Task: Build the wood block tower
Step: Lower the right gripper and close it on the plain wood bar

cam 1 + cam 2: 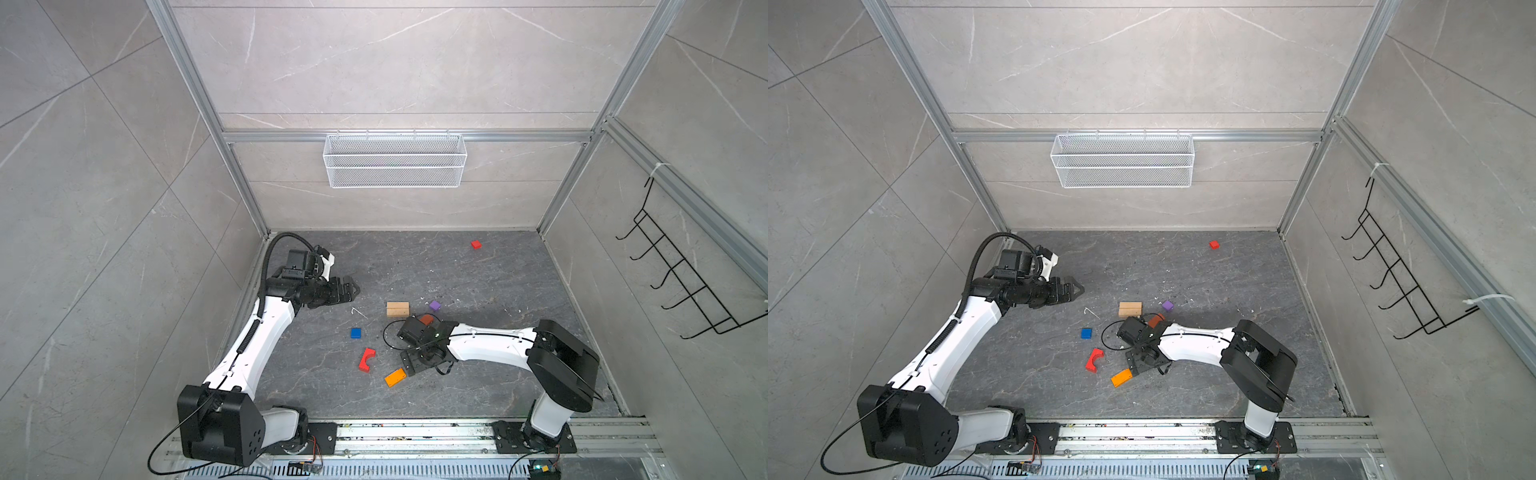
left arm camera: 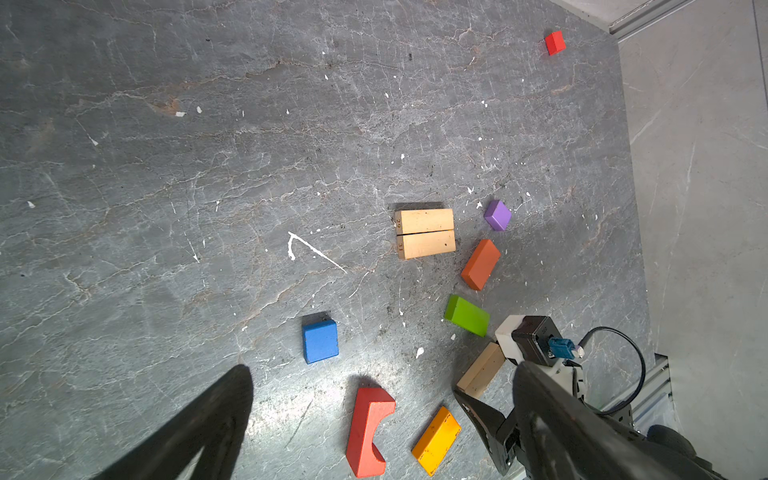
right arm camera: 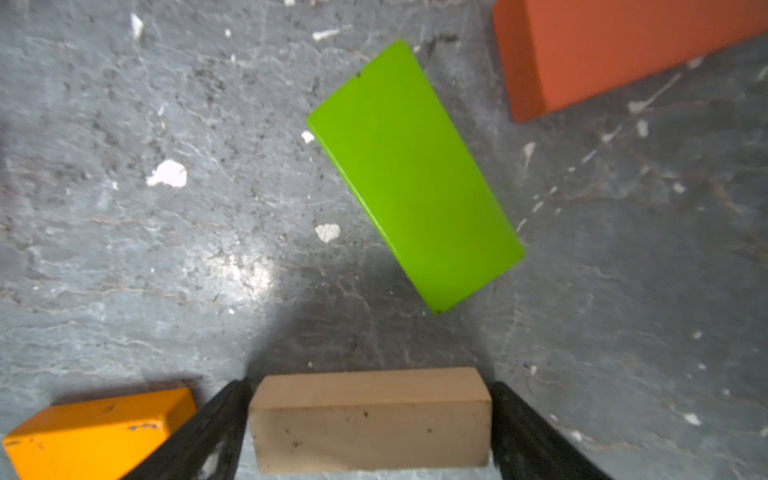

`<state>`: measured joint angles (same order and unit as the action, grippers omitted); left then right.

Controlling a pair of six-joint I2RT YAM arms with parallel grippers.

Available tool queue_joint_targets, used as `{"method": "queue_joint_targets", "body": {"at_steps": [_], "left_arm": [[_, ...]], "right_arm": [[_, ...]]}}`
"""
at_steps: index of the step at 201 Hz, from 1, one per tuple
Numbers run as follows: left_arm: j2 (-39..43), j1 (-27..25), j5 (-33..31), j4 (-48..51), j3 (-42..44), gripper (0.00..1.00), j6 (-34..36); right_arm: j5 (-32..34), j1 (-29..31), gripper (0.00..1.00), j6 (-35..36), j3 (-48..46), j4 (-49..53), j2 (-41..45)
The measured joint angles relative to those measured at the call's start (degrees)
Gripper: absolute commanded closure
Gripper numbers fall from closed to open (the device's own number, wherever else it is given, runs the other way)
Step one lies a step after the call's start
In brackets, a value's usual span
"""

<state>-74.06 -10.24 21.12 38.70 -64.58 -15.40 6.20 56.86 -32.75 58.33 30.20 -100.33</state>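
The wood block tower (image 1: 397,308) (image 2: 424,233) is two tan bars lying side by side on the grey floor. My right gripper (image 3: 370,385) is low by the orange block (image 1: 395,377). Its fingers (image 3: 224,415) close on both ends of a third tan bar (image 3: 370,419) (image 2: 482,370), which rests on the floor. A green slab (image 3: 415,174) and an orange-red slab (image 2: 481,264) lie just beyond it. The right arm hides the green slab in both top views. My left gripper (image 1: 353,289) (image 2: 382,368) hangs open and empty to the left of the tower.
Loose on the floor are a purple cube (image 1: 434,306), a blue block (image 1: 355,333), a red arch (image 1: 366,359) and a red cube (image 1: 476,244) far back. A wire basket (image 1: 395,160) hangs on the back wall. Walls close in the floor on three sides.
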Motion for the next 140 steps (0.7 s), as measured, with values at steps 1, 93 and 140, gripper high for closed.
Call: {"method": "queue_joint_targets", "body": {"at_steps": [1,93,140], "left_arm": [[0.0,0.0,-0.02,0.0,0.0,0.0,0.0],[0.0,0.0,-0.02,0.0,0.0,0.0,0.0],[0.0,0.0,0.0,0.0,0.0,0.0,0.0]], "right_arm": [[0.0,0.0,0.15,0.0,0.0,-0.02,0.0],[0.26,-0.24,0.32,-0.46,-0.61,-0.07,0.5],[0.44,-0.22,0.37,-2.71,-0.11,1.92,0.61]]}}
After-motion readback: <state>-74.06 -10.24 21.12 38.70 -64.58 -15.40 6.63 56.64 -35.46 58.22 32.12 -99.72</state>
